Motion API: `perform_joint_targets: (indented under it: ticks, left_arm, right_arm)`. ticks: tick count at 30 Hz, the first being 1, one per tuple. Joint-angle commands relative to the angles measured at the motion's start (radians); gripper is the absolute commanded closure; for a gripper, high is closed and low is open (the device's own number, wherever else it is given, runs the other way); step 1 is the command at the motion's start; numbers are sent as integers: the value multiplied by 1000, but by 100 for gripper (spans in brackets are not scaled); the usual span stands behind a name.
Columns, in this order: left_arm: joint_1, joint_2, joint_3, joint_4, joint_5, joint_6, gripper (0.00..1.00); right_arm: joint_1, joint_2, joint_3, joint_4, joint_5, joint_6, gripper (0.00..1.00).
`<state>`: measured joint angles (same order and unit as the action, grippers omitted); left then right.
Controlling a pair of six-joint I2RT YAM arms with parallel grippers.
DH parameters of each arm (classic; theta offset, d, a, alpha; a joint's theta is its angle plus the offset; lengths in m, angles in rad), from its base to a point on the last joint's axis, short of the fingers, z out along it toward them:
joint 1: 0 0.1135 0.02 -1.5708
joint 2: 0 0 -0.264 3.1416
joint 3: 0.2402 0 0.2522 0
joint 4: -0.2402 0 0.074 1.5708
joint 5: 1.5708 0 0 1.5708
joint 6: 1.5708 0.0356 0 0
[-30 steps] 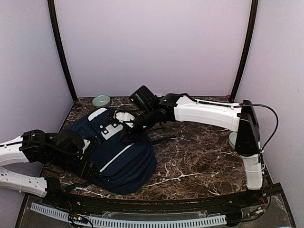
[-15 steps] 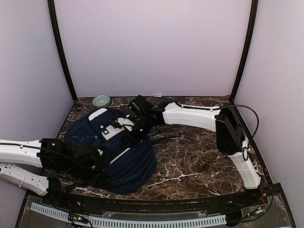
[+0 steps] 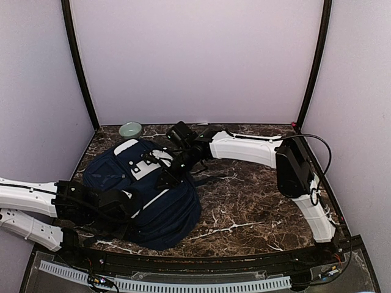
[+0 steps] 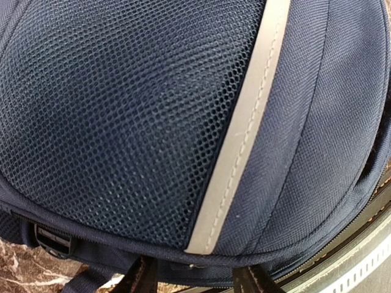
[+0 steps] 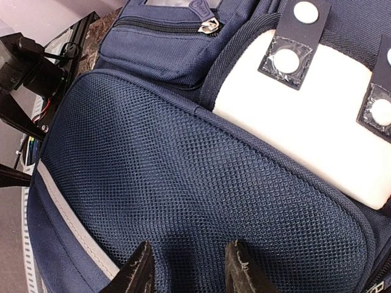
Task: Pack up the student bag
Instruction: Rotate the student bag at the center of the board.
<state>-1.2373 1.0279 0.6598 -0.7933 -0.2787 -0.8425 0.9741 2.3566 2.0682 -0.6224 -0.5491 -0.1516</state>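
Note:
The student bag (image 3: 153, 201), navy with pale grey patches, lies flat on the marble table at the left. My left gripper (image 3: 131, 206) is at its near-left edge. In the left wrist view the bag's mesh panel (image 4: 122, 116) and grey stripe (image 4: 244, 134) fill the frame. The left gripper (image 4: 198, 282) is open, its fingers (image 4: 143, 278) apart on either side of the bottom seam. My right gripper (image 3: 166, 179) reaches from the right onto the bag's top face. In its wrist view the right gripper (image 5: 189, 268) is open, its fingers apart over the mesh pocket (image 5: 183, 183), below the white patch (image 5: 305, 116).
A pale green bowl (image 3: 130, 129) sits in the back left corner. Purple walls and dark posts (image 3: 78, 67) close in the table. A white perforated rail (image 3: 183, 285) runs along the near edge. Bare marble (image 3: 244, 207) lies right of the bag.
My left arm has slid right along the near edge up to the bag, and its jaws have narrowed. My right arm dropped left onto the bag, then barely moved.

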Motion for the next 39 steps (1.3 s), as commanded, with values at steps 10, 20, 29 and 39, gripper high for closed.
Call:
perform_joint_targets:
  ticks: [10, 20, 29, 39]
  left_arm:
    - [-4, -72, -83, 96, 31, 2, 82]
    - [-16, 1, -16, 231, 162, 89, 100]
    - [-69, 185, 101, 384, 334, 225, 100]
    - [-71, 262, 142, 579, 257, 238, 100]
  right_arm:
    - [-3, 65, 19, -37, 4, 25, 60]
    - [-3, 87, 36, -46, 5, 40, 60]
    - [-3, 105, 37, -57, 23, 43, 60]
    - [-3, 116, 45, -68, 13, 48, 59]
